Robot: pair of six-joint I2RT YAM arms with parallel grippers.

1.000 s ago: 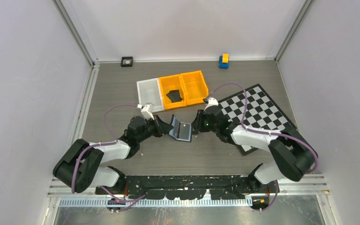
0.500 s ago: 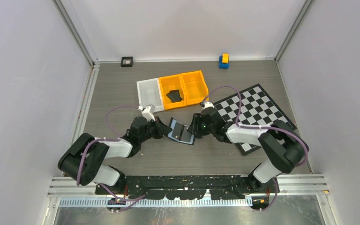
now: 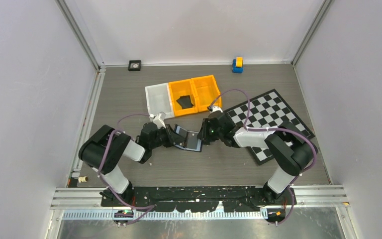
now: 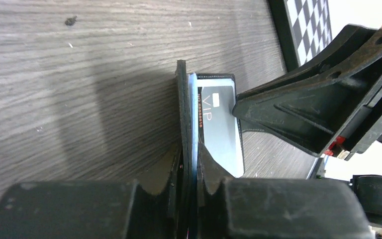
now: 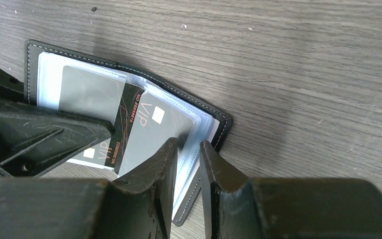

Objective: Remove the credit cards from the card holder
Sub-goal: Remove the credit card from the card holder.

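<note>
The card holder [image 3: 188, 141] lies open on the table between my two grippers. My left gripper [image 3: 173, 135] is shut on its left cover [image 4: 181, 109], which stands on edge between the jaws [image 4: 189, 154]. Dark credit cards marked VIP [image 5: 151, 132] sit in clear sleeves inside it, and one of these cards [image 4: 219, 124] also shows in the left wrist view. My right gripper [image 3: 202, 135] is at the holder's right edge. Its jaws [image 5: 189, 147] stand a narrow gap apart, with the sleeves' edges showing between them. Its fingers [image 4: 298, 109] face the left gripper closely.
Two yellow bins [image 3: 206, 92] and a white bin [image 3: 158, 98] stand just beyond the holder; a dark flat piece [image 3: 185, 101] lies in one yellow bin. A checkerboard [image 3: 273, 117] lies at the right. A small black square block [image 3: 135, 64] and a blue-yellow block [image 3: 237, 63] sit by the back wall.
Both grippers and the holder have shifted only slightly across the table. The right gripper has come in over the holder's right edge. The left arm has come down lower.
</note>
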